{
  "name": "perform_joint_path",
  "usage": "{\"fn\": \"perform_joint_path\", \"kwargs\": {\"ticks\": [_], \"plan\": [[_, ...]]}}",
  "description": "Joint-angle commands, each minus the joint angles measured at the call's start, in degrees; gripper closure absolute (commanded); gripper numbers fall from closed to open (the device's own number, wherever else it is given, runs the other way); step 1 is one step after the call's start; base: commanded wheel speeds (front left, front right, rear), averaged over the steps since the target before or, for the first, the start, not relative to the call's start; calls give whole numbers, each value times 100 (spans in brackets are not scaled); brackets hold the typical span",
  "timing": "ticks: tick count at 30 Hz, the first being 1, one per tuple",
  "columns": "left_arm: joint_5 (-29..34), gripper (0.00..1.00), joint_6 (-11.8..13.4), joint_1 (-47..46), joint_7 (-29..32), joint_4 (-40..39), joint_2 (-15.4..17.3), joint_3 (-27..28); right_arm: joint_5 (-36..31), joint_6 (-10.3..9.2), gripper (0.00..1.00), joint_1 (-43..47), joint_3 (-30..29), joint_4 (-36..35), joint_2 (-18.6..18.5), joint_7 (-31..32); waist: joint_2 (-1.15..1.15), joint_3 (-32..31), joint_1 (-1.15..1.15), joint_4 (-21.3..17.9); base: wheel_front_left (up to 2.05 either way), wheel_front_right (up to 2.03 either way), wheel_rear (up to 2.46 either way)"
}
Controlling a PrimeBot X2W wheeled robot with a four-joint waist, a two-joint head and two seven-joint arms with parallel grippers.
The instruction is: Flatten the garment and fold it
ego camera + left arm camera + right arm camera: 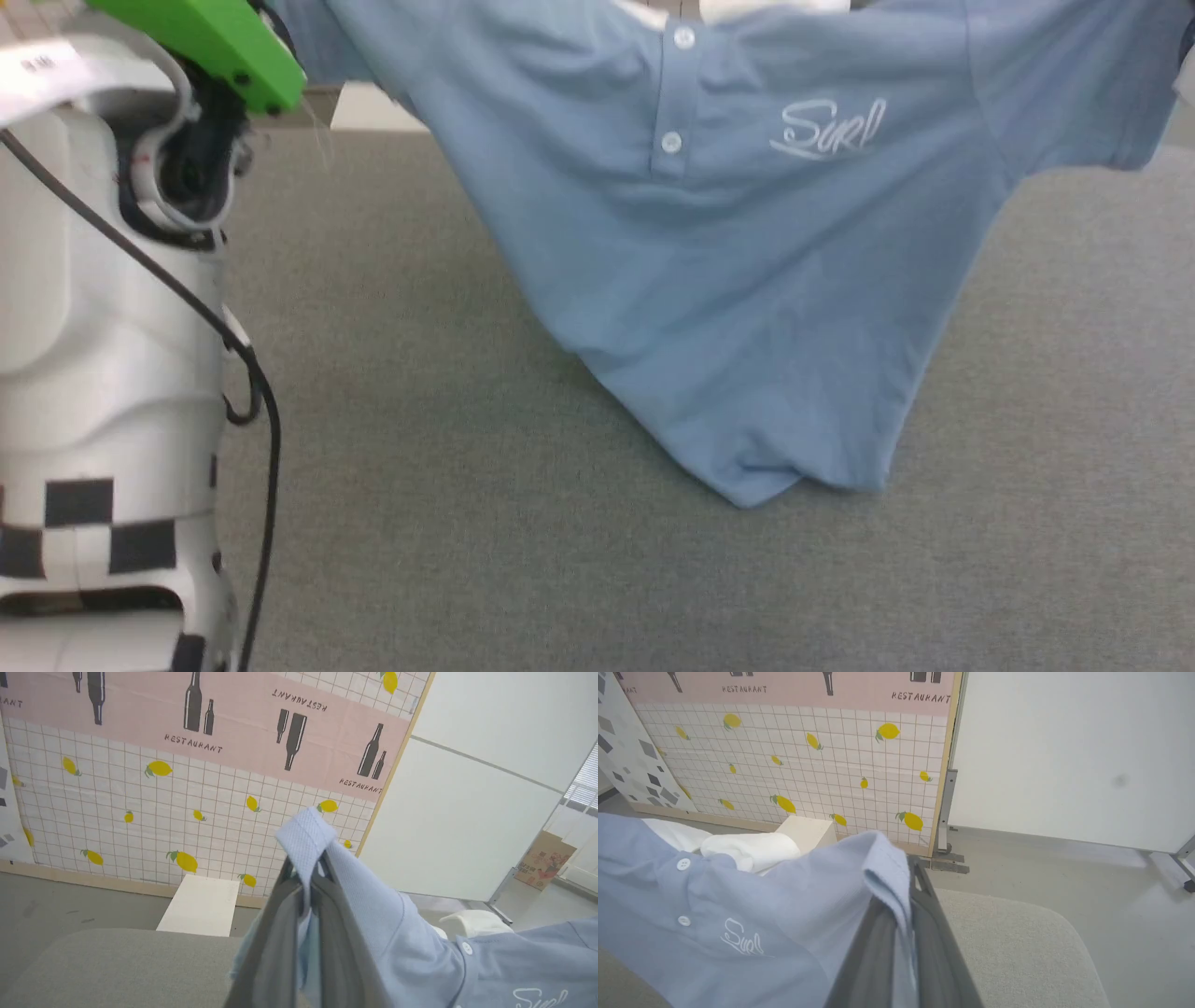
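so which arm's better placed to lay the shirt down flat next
Neither alone, probably. The left gripper and right gripper are each shut on a shoulder end of the garment, hanging spread above the grey table, hem touching. Lowering both together looks best.

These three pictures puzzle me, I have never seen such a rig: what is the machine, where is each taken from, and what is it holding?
It is a two-armed wheeled robot. The head camera looks down at a grey padded surface; the white shape at its left is the robot's own arm. The other two pictures look along each wrist's dark fingers. The left gripper and right gripper each have their jaws shut on an upper edge of the light blue polo shirt, holding it spread in the air, its bottom hem at the surface.
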Motion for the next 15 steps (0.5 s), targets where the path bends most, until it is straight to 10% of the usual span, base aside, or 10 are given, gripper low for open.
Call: {"fn": "perform_joint_path", "kwargs": {"ticks": [1,15], "plan": [[129,100,-38,-189,-104,77,82,-10,50,-8,100,-148,-71,26,47,-108,0,-454,0,-167,0,0,0],[649,100,-35,-1048,-299,951,471,-306,-210,-8,100,-721,-494,236,325,-3,0,-175,0,-239,0,0,0]]}}
